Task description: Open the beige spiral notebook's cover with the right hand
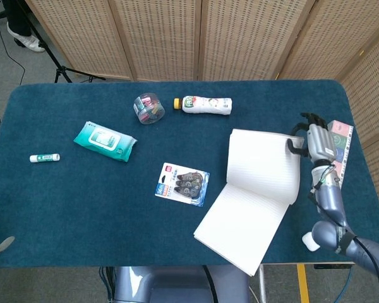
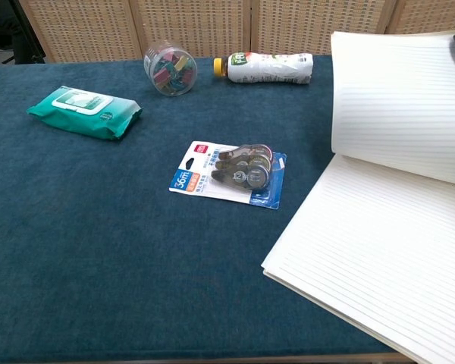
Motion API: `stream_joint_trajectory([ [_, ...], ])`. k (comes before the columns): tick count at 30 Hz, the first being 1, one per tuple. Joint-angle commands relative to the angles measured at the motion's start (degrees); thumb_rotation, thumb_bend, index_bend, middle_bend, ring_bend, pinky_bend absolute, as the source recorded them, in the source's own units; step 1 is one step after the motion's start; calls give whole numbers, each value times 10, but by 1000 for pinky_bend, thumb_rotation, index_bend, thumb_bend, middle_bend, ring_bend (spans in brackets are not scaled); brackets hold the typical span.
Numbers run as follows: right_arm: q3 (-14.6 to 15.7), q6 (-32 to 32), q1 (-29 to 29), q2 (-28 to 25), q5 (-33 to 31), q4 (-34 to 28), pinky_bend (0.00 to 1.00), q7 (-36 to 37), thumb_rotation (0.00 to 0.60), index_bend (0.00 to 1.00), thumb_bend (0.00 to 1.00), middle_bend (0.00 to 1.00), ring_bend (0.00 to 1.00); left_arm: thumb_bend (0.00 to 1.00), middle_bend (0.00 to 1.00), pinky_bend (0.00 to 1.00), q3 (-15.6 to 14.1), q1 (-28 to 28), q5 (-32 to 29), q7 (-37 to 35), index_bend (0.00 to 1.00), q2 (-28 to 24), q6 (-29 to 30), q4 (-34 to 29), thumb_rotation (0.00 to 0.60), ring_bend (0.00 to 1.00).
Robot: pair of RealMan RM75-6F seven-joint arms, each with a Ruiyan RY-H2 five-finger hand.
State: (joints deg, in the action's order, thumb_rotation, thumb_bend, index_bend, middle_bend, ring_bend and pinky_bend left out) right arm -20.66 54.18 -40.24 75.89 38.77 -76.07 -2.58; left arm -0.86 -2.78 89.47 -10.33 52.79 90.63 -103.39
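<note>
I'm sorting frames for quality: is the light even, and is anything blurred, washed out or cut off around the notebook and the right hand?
Head view: soft even light, faint shadows, all sharp; the notebook pages are bright, ruling faint; right hand fully framed. Chest view: ruled lines crisp, no glare; the notebook runs off the right and bottom edges, only a dark bit of the hand shows at the top right corner.

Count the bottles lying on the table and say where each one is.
1. A white bottle with a yellow cap lies on its side near the far edge, right of the clear jar of clips. No others show.
</note>
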Motion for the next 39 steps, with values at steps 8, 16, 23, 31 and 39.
stream_joint_trajectory([
  [8,-52,-69,-81,116,-155,255,40,-67,600,382,503,33,0,0,0,0,6,5,-18,18,0,3,-10,-9,600,0],
  [16,-50,-90,-80,148,-66,337,0,1,600,4,0,0,0,0,0,0,9,5,-29,29,0,7,-11,-11,600,0],
  [23,-4,31,-25,84,147,237,0,120,600,2,0,0,0,0,0,0,11,-2,-20,34,0,14,10,-6,600,0],
  [31,63,247,85,1,320,60,0,126,600,2,0,0,0,0,0,0,23,-14,-22,66,0,36,45,2,600,0],
  [39,132,365,196,-53,394,-72,0,81,600,2,0,0,0,0,0,0,22,-16,-15,45,0,32,49,14,600,0],
])
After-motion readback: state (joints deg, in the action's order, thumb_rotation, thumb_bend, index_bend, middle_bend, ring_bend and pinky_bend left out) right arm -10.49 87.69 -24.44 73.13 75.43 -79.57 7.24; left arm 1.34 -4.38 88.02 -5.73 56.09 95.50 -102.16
